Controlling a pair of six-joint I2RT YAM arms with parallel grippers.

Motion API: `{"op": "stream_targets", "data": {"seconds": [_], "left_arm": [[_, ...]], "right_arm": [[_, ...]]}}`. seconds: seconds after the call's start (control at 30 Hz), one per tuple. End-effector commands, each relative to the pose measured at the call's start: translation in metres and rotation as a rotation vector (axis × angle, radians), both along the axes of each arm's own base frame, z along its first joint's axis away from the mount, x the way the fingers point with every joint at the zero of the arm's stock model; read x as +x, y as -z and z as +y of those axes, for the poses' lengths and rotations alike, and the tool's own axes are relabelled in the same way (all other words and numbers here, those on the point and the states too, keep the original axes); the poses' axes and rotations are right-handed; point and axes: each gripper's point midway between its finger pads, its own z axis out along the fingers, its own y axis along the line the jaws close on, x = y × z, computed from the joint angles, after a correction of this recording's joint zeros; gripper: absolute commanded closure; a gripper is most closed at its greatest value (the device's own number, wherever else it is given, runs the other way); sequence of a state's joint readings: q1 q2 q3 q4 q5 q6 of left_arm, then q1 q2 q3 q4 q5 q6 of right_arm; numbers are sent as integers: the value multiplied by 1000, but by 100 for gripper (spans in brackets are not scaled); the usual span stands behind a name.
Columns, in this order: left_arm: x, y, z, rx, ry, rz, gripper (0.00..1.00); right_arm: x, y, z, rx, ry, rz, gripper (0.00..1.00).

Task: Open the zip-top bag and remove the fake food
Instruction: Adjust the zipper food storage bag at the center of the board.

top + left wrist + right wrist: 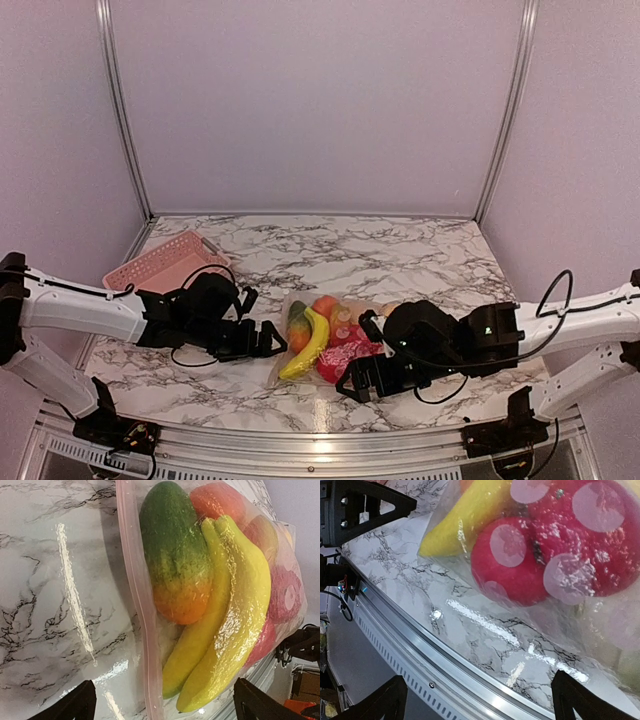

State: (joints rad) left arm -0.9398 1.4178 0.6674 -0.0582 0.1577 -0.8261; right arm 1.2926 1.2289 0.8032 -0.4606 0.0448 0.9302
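The clear zip-top bag (330, 345) lies flat on the marble table with the fake food inside it. Through the plastic I see yellow bananas (235, 615), a green-and-orange fruit (175, 560) and red dragon fruit (560, 545). The bag's pink zip strip (140, 605) runs along its left edge. My left gripper (272, 340) is open just left of that edge, and in the left wrist view the left gripper (162, 705) frames the strip between its fingers. My right gripper (350, 385) is open at the bag's near corner. In its own view, the right gripper (477, 700) holds nothing.
A pink slatted basket (165, 262) stands at the back left of the table. The metal rail (445, 665) of the table's front edge runs just under the right gripper. Bare marble (400, 255) lies behind the bag.
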Motion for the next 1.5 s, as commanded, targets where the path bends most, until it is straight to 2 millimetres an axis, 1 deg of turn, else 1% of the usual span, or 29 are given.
{"op": "stream_targets", "data": {"seconds": [0.0,0.03,0.17,0.3,0.43,0.57,0.67,0.7,0.77,0.83,0.93,1.03,1.13,1.2,1.3,1.37,1.47], "left_arm": [[9,-14,-14,-19,22,-33,1],[10,-16,-15,-17,19,-37,1],[21,-22,-13,-17,-2,-53,1],[33,-26,-11,-12,-16,-68,1],[47,-25,-13,-14,-22,-67,1],[61,-25,-19,-18,-25,-67,1],[69,-22,-24,-20,-20,-58,1],[70,-20,-26,-22,-18,-55,1],[73,-17,-28,-22,-15,-47,1],[73,-12,-29,-24,-13,-37,1],[72,-3,-28,-27,-15,-20,1],[76,1,-30,-59,-21,-11,1],[85,3,-32,-89,-28,-10,3],[93,2,-37,-113,-23,-11,7],[101,7,-49,-128,6,-4,16],[104,8,-58,-154,26,3,23],[103,11,-69,-185,48,30,39]], "right_arm": [[8,21,-5,25,54,75,1],[12,23,-6,37,58,79,1],[47,27,-19,35,120,42,1],[91,31,-48,25,227,6,1],[153,30,-82,53,352,-59,1],[219,22,-106,67,440,-130,1],[266,7,-110,93,459,-177,1],[278,3,-111,87,459,-192,1],[294,0,-112,57,459,-206,1],[300,-4,-112,38,452,-217,1],[294,-9,-117,25,457,-225,1],[278,-6,-127,10,467,-214,1],[255,-4,-133,26,471,-192,1],[237,2,-135,34,463,-171,1],[217,5,-138,38,459,-156,1],[211,7,-141,41,465,-159,2],[210,14,-145,32,472,-156,2]]}}
